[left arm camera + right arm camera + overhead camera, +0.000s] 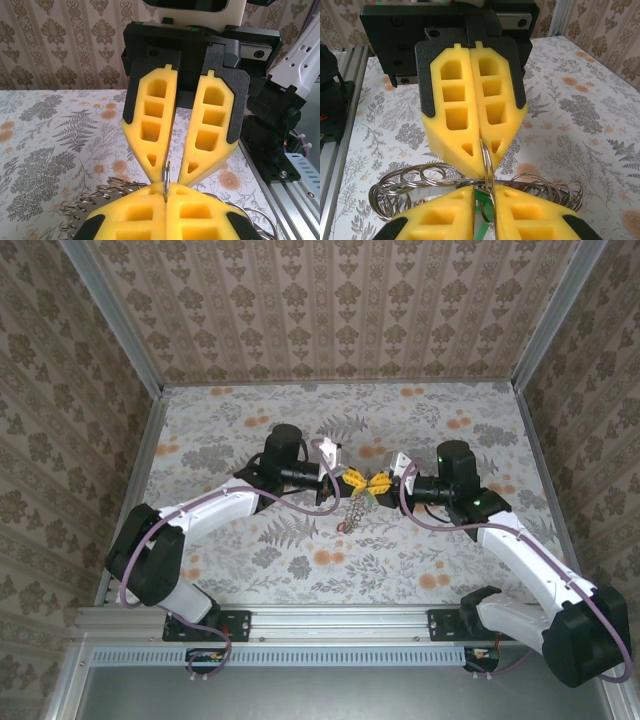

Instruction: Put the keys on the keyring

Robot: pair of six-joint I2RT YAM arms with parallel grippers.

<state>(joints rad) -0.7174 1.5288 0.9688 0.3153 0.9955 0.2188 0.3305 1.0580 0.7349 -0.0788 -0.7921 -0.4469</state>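
I see the flower-patterned table [250,420], with both arms reaching in to meet nose to nose over its middle. My left pincer [352,480] is clamped tight on one ring of the keyring [349,512], and the rest of its silvery loops hang bunched beneath the tips. My right pincer [381,483] stands at a narrow gap, and the edge of that same ring runs into it. A green key [481,206] shows through that gap; I cannot tell whether the pads press it.
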